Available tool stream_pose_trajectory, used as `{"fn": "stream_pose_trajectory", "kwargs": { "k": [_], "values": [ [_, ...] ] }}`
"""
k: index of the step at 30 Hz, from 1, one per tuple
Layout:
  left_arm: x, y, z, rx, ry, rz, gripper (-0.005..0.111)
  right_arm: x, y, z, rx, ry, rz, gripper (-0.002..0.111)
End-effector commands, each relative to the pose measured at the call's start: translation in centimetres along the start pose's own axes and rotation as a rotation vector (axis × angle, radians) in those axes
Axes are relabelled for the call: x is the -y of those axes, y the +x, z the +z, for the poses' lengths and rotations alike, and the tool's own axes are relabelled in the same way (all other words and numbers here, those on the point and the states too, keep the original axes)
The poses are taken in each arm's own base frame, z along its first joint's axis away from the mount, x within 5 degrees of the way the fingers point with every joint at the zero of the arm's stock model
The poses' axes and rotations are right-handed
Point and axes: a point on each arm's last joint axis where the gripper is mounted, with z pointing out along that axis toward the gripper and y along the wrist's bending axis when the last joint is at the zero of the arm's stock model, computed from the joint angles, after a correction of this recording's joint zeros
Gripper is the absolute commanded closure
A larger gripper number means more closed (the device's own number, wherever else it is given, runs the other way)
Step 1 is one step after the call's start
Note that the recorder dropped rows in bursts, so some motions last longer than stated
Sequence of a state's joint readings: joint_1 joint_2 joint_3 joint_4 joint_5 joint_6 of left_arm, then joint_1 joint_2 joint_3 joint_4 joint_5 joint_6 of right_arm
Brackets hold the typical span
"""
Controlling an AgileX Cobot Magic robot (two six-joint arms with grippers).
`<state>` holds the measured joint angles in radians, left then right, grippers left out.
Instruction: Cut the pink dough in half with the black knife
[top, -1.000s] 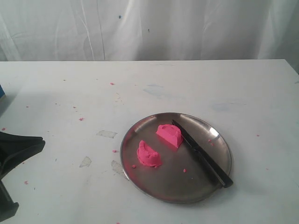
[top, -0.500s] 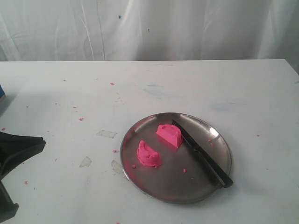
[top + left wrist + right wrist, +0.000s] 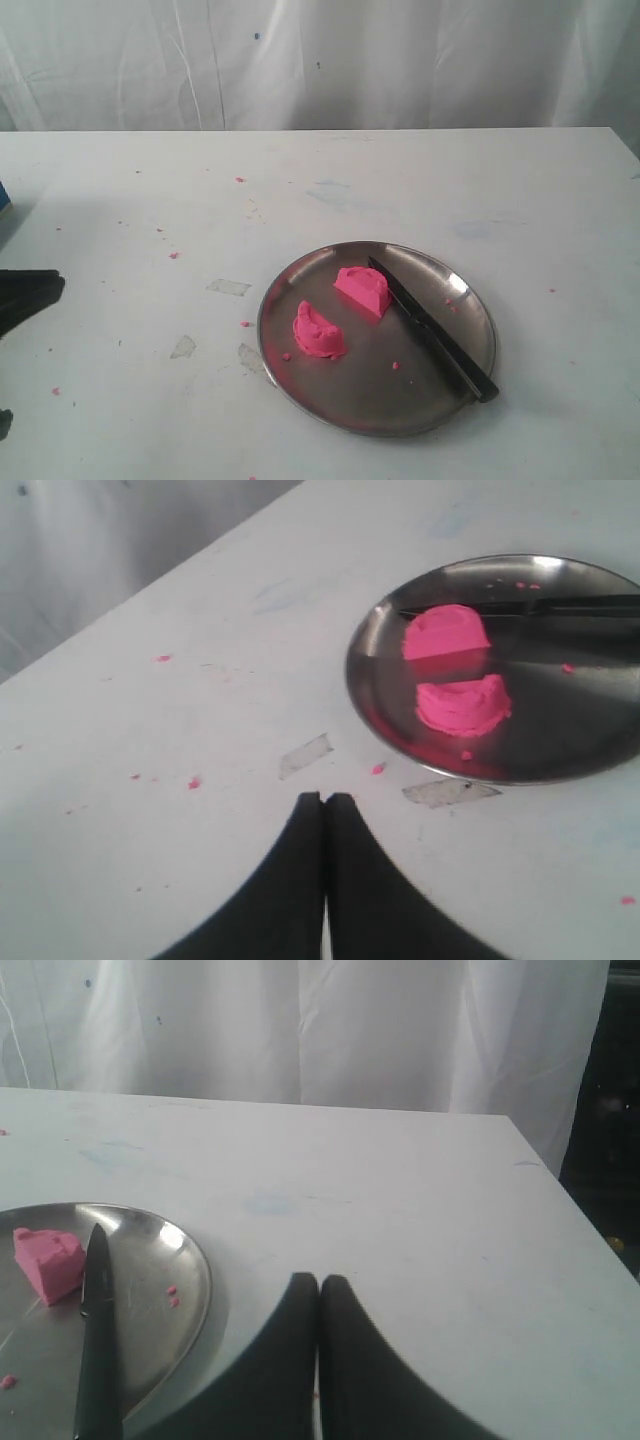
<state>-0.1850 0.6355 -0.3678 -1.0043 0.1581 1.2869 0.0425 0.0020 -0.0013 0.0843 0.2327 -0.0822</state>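
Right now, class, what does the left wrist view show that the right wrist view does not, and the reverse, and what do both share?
Only the left wrist view: the rounded dough half, tape scraps and the shut left gripper. Only the right wrist view: the table's corner and the shut right gripper. Both: the steel plate, the black knife and the dough half beside it.
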Motion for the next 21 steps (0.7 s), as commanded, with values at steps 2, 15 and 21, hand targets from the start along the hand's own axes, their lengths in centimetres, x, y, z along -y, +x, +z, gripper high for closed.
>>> {"fn": "stream_pose_trajectory", "kwargs": {
  "k": [2,15,21],
  "values": [
    [-1.2,0.1,-1.3,0.029,-0.137,-0.057,0.107,0.0,0.0,0.0,0.006,0.003,-0.01,0.108],
    [-1.1,-0.9,-4.8,0.183,-0.315,-0.004,0.107,0.0,0.0,0.0,0.006,0.003,-0.01,0.108],
    [-0.7,-1.2,-5.7,0.231,-0.336,0.018,0.107,0.0,0.0,0.0,0.007,0.004,-0.01,0.108]
  ]
}}
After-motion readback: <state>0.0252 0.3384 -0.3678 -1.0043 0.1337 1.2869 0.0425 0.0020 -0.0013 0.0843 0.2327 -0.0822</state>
